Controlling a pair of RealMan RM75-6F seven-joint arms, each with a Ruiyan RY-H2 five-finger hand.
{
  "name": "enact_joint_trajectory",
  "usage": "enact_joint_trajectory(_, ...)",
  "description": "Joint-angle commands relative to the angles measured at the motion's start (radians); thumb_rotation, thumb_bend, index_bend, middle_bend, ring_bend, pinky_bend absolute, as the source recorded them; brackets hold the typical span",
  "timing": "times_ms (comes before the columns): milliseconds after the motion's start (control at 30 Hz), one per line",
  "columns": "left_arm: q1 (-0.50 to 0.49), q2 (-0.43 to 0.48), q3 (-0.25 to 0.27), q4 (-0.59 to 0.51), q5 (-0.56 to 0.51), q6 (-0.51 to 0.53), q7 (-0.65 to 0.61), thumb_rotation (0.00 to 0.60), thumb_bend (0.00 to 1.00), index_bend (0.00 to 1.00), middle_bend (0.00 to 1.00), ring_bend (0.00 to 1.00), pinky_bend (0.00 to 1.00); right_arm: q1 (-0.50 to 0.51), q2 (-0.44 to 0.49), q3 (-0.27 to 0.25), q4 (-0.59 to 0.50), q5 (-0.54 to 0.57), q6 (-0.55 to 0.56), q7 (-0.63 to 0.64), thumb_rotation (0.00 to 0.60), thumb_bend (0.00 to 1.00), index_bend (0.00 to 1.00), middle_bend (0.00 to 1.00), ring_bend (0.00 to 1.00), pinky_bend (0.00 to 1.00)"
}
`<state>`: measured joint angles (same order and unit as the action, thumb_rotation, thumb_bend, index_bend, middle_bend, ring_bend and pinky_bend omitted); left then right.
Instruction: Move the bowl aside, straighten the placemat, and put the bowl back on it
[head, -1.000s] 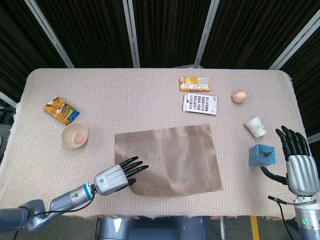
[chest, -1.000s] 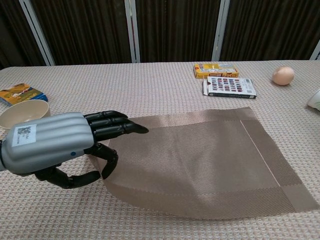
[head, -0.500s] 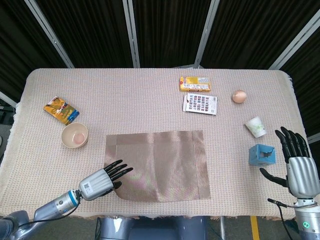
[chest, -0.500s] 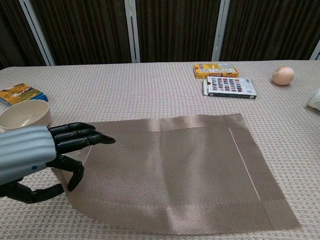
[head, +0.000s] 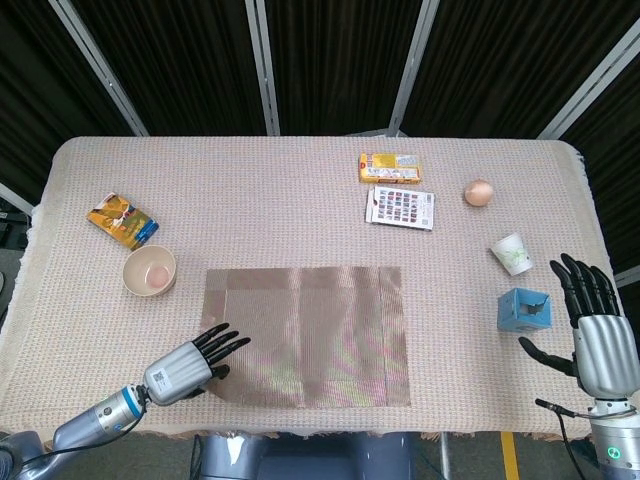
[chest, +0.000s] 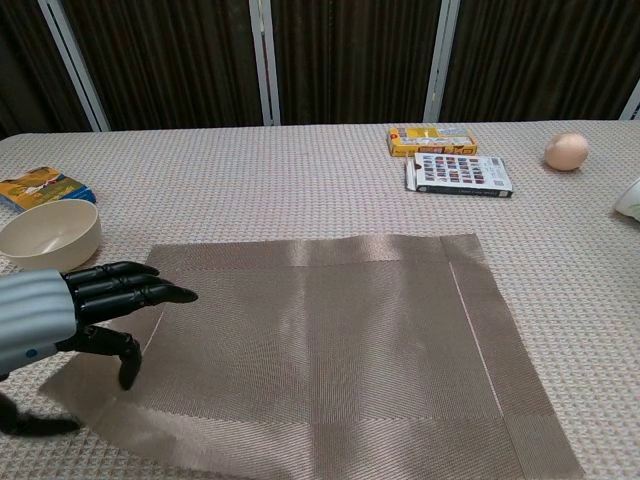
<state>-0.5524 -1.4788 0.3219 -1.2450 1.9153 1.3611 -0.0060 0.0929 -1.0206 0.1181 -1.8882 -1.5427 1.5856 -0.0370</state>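
Placemat (head: 306, 335), squared; bowl (head: 149, 271) aside.
Mat likely thin, limp; bowl probably light, rigid, best taken at rim; left hand (head: 187, 365) spread, resting on mat corner; right hand (head: 594, 335) spread, empty.

- One cream round bowl (head: 150, 270)
- One brown woven rectangular placemat (head: 307, 335)
- One brown egg (head: 478, 192)
- One white paper cup (head: 511, 253)
- One blue cube-shaped box (head: 524, 309)
- Three flat printed packets: yellow-orange (head: 390, 167), white patterned (head: 401, 208), yellow-blue (head: 122, 220)

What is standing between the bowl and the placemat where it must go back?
Nothing visible does. The bowl sits on the tablecloth just left of the placemat, with only bare cloth between them. The left hand rests at the placemat's near-left corner, off that short path, and the mat's surface shows nothing else on it.
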Motion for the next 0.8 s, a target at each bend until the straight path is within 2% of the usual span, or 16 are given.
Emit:
enact_joint_trajectory(33, 0.011, 0.019, 0.008, -0.007, -0.003, 0.008, -0.034, 0.6, 0.0, 0.0, 0.0, 0.0, 0.0, -0.001, 0.0, -0.001, -0.001, -0.003, 0.001, -0.002, 0.6, 0.0, 0.0, 0.0, 0.0, 0.0)
enact_joint_trajectory(300, 0.056, 0.094, -0.015, 0.007, -0.038, 0.087, -0.099, 0.6, 0.0, 0.0, 0.0, 0.0, 0.0, -0.004, 0.001, -0.004, -0.008, -0.014, 0.002, -0.005, 0.6, 0.0, 0.0, 0.0, 0.0, 0.0)
enact_joint_trajectory(433, 0.075, 0.116, -0.048, 0.02, -0.081, 0.114, -0.102, 0.6, 0.0, 0.01, 0.0, 0.0, 0.0, -0.005, 0.002, -0.005, -0.012, -0.019, 0.003, -0.006, 0.6, 0.0, 0.0, 0.0, 0.0, 0.0)
enact_joint_trajectory(467, 0.086, 0.125, -0.071, 0.032, -0.118, 0.122, -0.109, 0.6, 0.0, 0.02, 0.0, 0.0, 0.0, -0.005, 0.003, -0.006, -0.014, -0.022, 0.003, -0.006, 0.6, 0.0, 0.0, 0.0, 0.0, 0.0)
enact_joint_trajectory(567, 0.099, 0.134, -0.115, 0.064, -0.199, 0.102, -0.154, 0.6, 0.0, 0.07, 0.0, 0.0, 0.0, -0.007, 0.003, -0.008, -0.017, -0.028, 0.003, -0.009, 0.6, 0.0, 0.0, 0.0, 0.0, 0.0)
enact_joint_trajectory(700, 0.107, 0.125, -0.159, 0.131, -0.292, 0.041, -0.201, 0.6, 0.0, 0.2, 0.0, 0.0, 0.0, -0.006, 0.002, -0.011, -0.018, -0.031, -0.001, -0.013, 0.6, 0.0, 0.0, 0.0, 0.0, 0.0)
enact_joint_trajectory(800, 0.109, 0.098, -0.186, 0.205, -0.359, -0.037, -0.253, 0.6, 0.0, 0.21, 0.0, 0.0, 0.0, -0.005, 0.0, -0.011, -0.017, -0.031, -0.004, -0.017, 0.6, 0.0, 0.0, 0.0, 0.0, 0.0)
